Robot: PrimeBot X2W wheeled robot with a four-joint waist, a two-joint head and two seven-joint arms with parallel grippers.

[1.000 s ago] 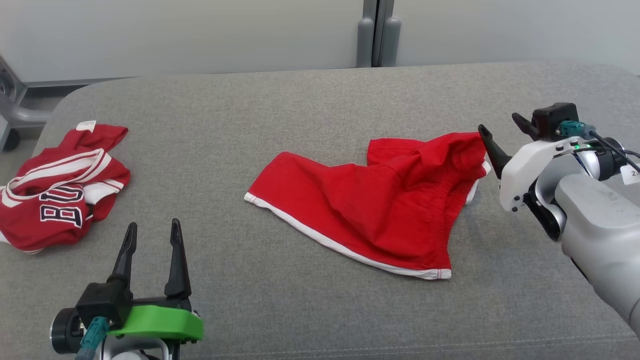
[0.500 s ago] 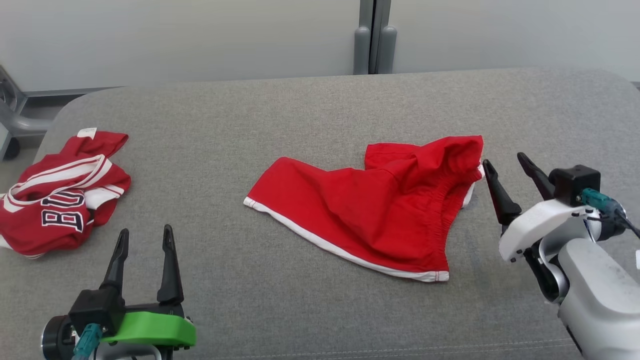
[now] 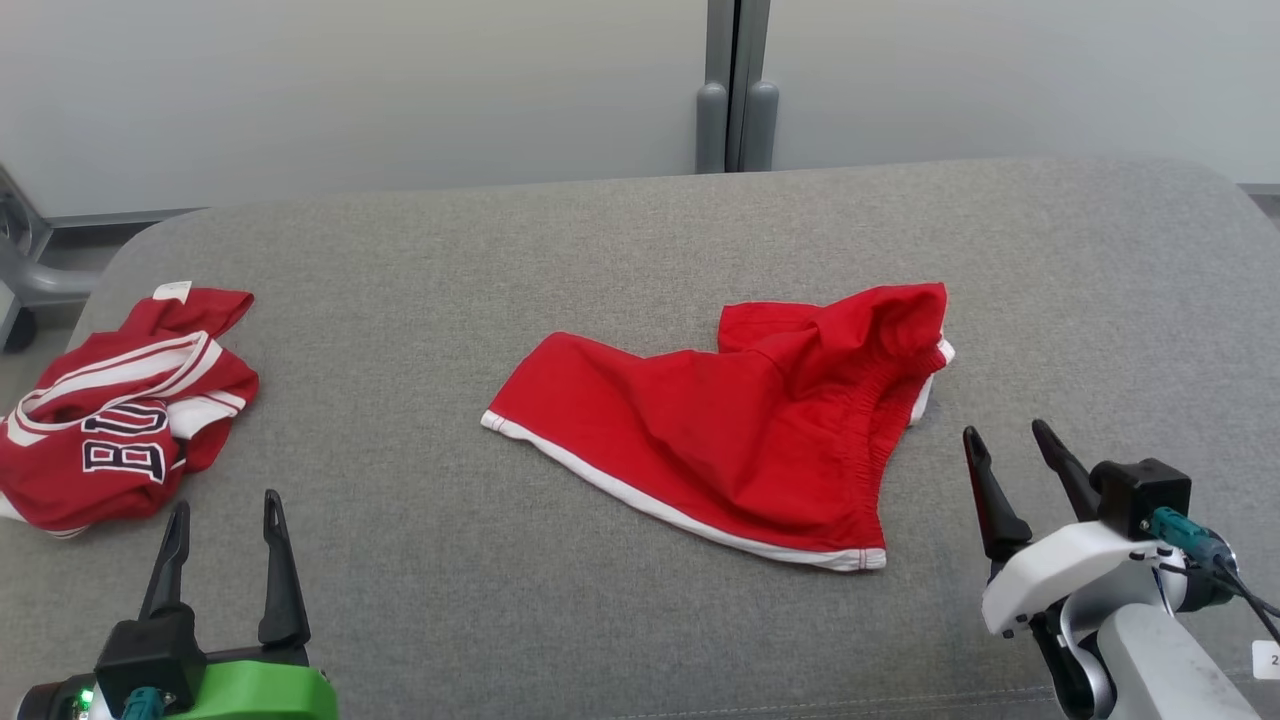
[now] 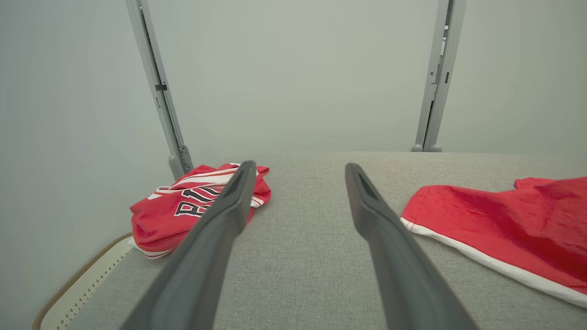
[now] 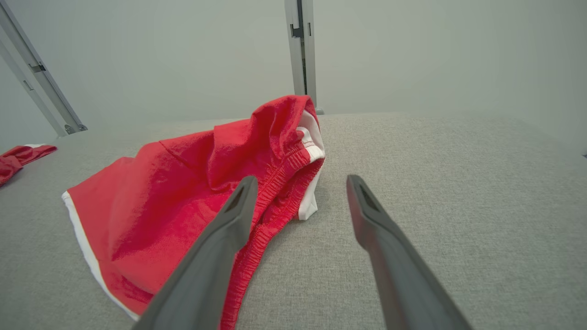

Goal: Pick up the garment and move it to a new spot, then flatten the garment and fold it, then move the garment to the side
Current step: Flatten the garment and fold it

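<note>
The garment is a pair of red shorts with white trim, lying rumpled in the middle of the grey padded table; its waistband end bunches up at the right. In the right wrist view the garment lies ahead and left of the fingers, and in the left wrist view its hem end shows at the right. My right gripper stands open near the front right, below the waistband and apart from it. My left gripper stands open at the front left, holding nothing.
A crumpled red and white jersey with dark letters lies at the table's left edge, also seen as the jersey behind the left finger. A grey post and pale wall stand behind the table.
My right gripper has drawn back from the shorts' waistband toward the front right. The left gripper has pulled back toward the front edge. The camera view has shifted downward slightly.
</note>
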